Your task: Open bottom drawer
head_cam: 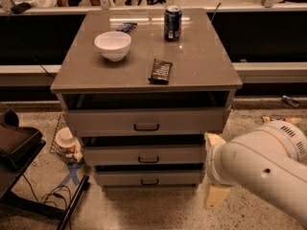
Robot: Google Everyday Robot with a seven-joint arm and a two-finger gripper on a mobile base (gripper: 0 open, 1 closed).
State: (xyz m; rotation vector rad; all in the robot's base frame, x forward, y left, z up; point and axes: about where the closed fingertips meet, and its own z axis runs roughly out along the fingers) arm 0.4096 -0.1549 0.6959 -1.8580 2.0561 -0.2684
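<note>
Lower centre of frame: bottom drawer (120, 178), lowest of three, handle (149, 181) untouched. Lower right: pincer (217, 194), held low beside the cabinet (201, 66), presumably to reach that handle; it is fully open.

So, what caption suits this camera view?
The gripper hangs right of the cabinet, not touching the bottom drawer.

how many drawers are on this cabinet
3: top drawer under the tabletop, middle drawer below it, bottom drawer lowest. The gripper sits right of the lower two.
</note>
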